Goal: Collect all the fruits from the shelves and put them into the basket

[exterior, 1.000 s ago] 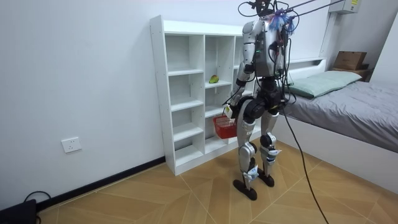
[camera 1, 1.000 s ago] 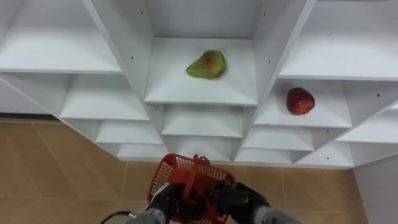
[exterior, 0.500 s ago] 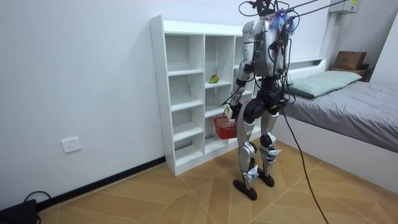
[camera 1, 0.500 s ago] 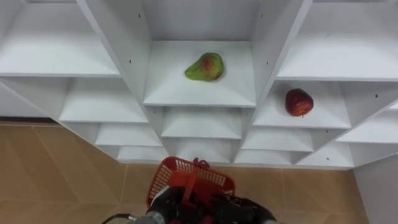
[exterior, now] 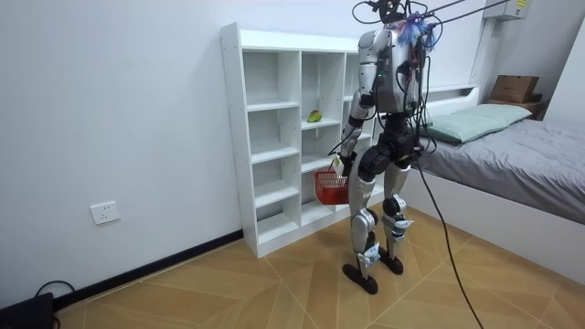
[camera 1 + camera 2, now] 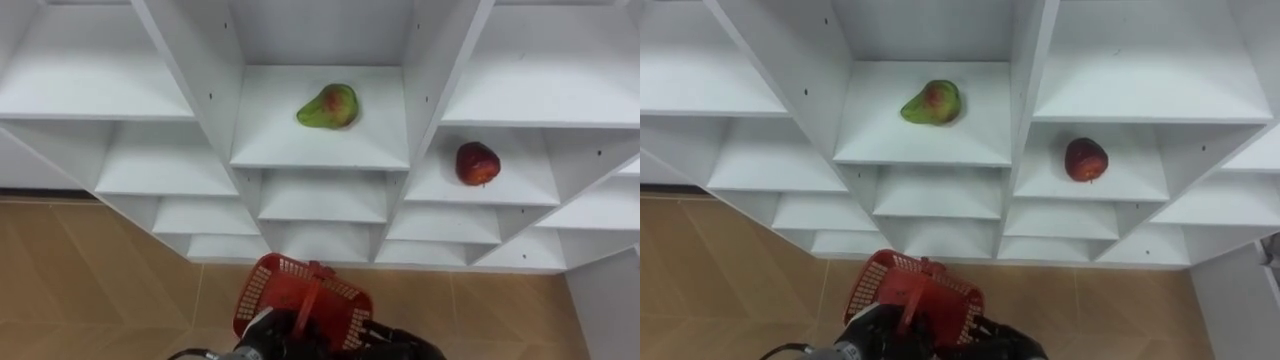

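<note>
Red plastic mesh catches the eye first: the red basket (image 6: 268, 287) hangs low in front of the robot, well above the wooden floor (image 6: 90, 270) and on the near side of the white closet (image 6: 160, 160). Its upright handle runs down between the two dark hands. The left hand (image 6: 262, 336) sits against the basket's near left rim, and its fingers seem curled round the foot of the handle, though little of them shows at the bottom edge. The right hand (image 6: 405, 350) is just right of the handle and mostly cut off, so I cannot tell how its fingers lie.

Both fruits are on the closet's shelves, well apart from the basket. A green fruit (image 6: 328, 106) with a red blush lies on its side on the middle column's shelf, toward the far end. The red apple (image 6: 477, 163) rests on a shelf in the right column, one level lower and a little right of centre.

From across the room, the robot stands upright facing the closet, feet close to its base, with the basket held at hip height. A bed (image 5: 512, 155) lies at the room view's right.
</note>
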